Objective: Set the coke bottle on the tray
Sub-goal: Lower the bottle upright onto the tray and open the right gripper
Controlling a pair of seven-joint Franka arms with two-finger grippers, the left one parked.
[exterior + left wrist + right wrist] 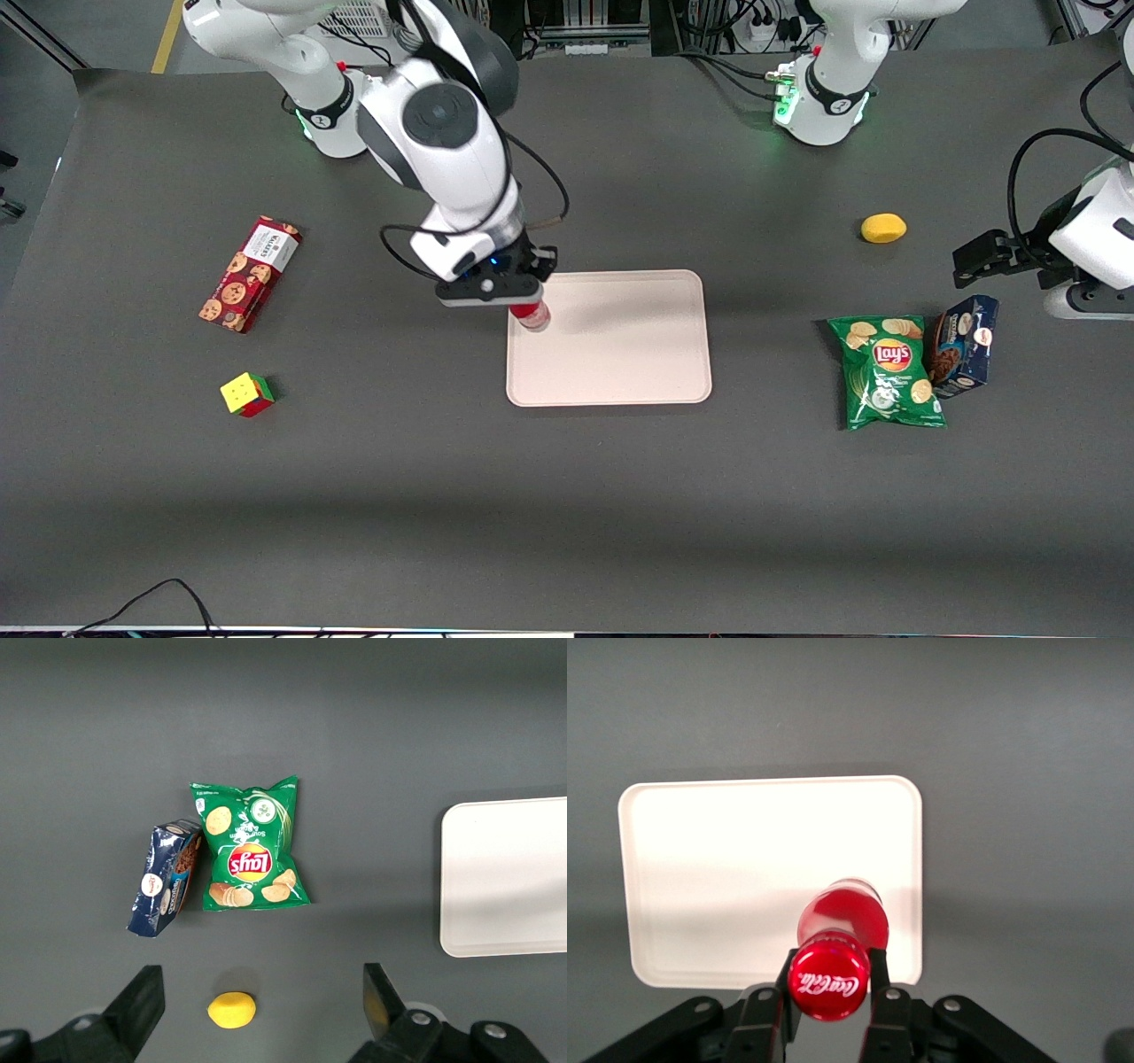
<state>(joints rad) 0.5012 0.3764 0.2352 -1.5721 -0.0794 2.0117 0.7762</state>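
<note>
One coke bottle (837, 939) hangs upright, neck clamped between the gripper (829, 979) fingers, over the tray (620, 354) just inside the rim at the working arm's end. Best to lower straight until the base seats, then let go. Wrist points straight down, forearm slanting up toward its base.

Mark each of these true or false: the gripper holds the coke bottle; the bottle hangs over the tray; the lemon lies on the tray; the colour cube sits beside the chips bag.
1. The gripper holds the coke bottle. True: its fingers clamp the neck just under the cap.
2. The bottle hangs over the tray. True, near the tray's edge.
3. The lemon lies on the tray. False: it lies on the table, toward the parked arm's end.
4. The colour cube sits beside the chips bag. False: the cube is toward the working arm's end; a blue box sits beside the bag.
</note>
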